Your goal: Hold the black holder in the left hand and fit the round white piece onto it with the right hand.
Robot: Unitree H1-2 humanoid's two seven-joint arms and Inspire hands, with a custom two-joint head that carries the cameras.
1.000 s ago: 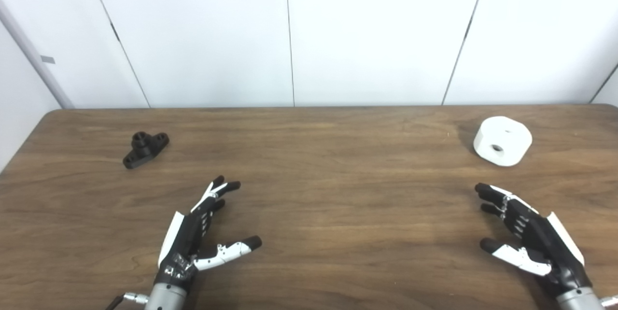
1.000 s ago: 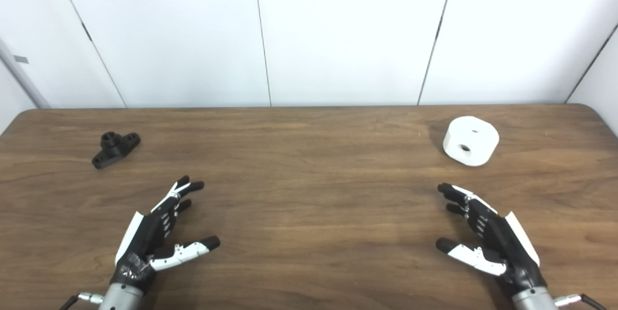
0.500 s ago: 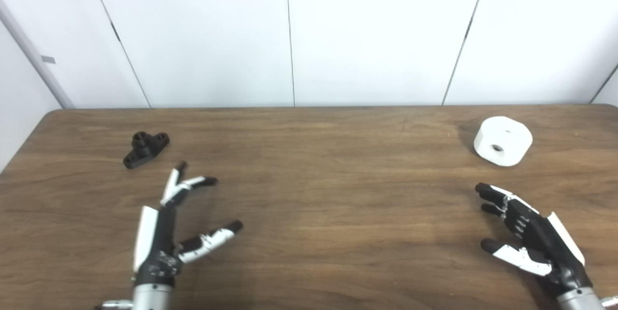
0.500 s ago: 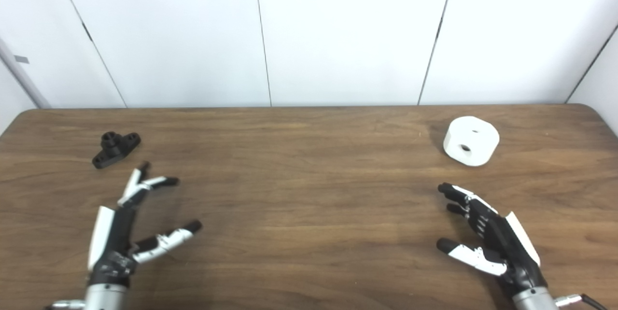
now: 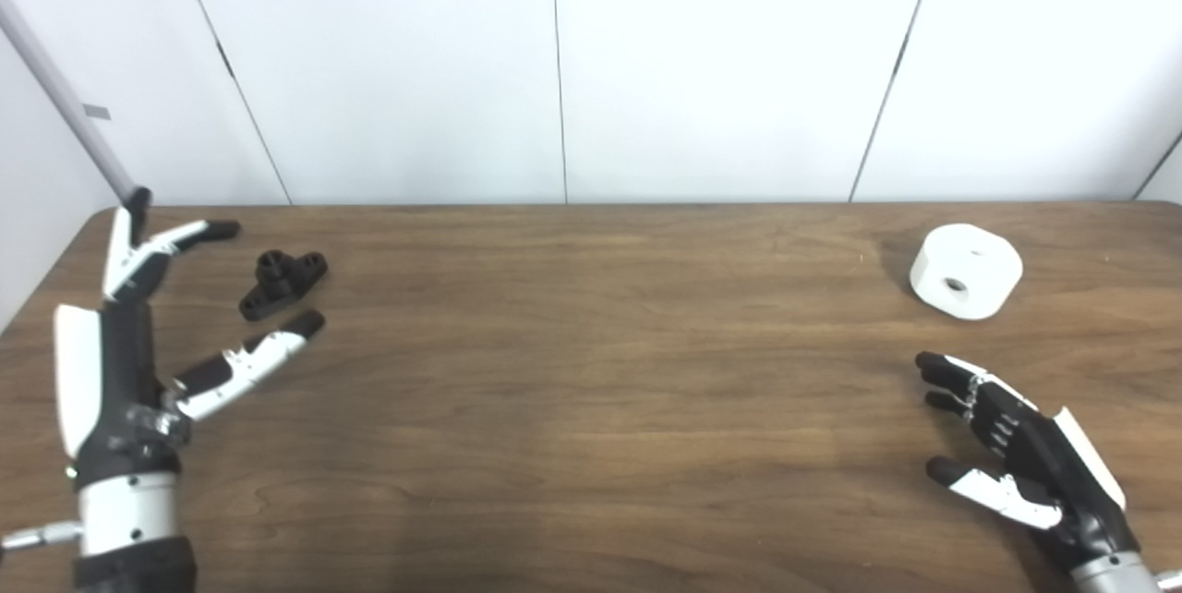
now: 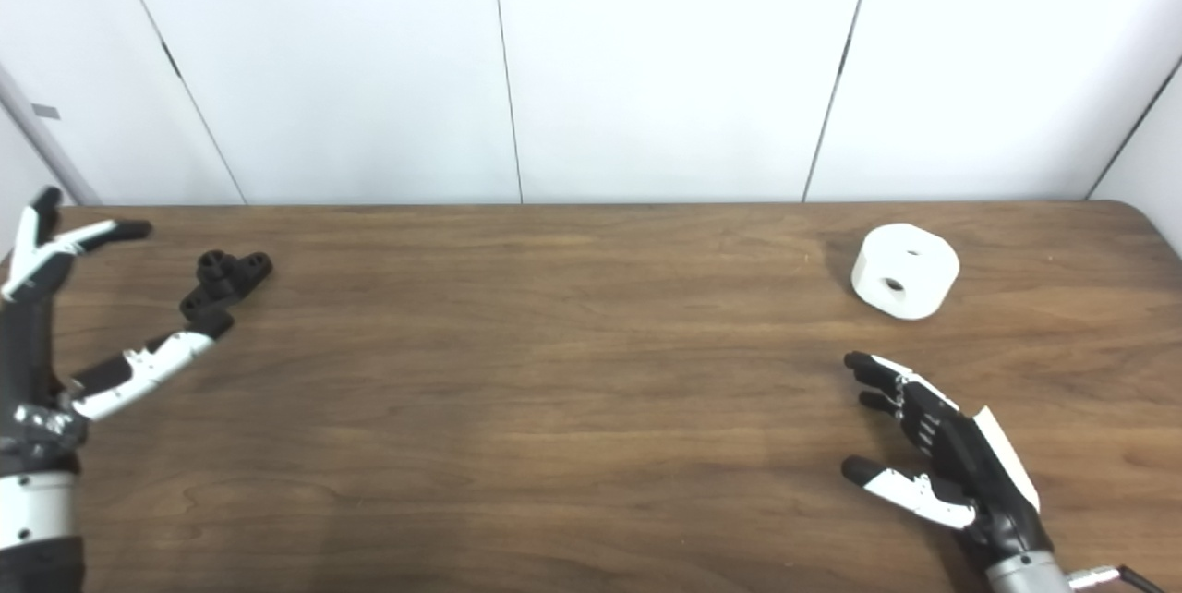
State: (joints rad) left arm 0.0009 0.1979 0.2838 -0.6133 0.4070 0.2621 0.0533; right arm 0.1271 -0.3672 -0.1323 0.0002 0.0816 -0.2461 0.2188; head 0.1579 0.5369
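The black holder (image 5: 283, 283) lies on the wooden table (image 5: 591, 390) at the far left. My left hand (image 5: 120, 344) is open and raised just left of the holder, fingers spread toward the back and thumb reaching under the holder's near side, apart from it. The round white piece (image 5: 965, 271) with a hole in its side sits at the far right. My right hand (image 5: 1016, 450) is open and empty, low near the front right, well short of the white piece.
White wall panels (image 5: 554, 66) stand right behind the table's back edge. The table's left edge runs close beside my left arm. A grey strip runs along the wall corner at the far left.
My left hand has risen and swung left and toward the back, from the front middle-left to beside the holder. The right hand, holder and white piece have not moved. The view shifted slightly.
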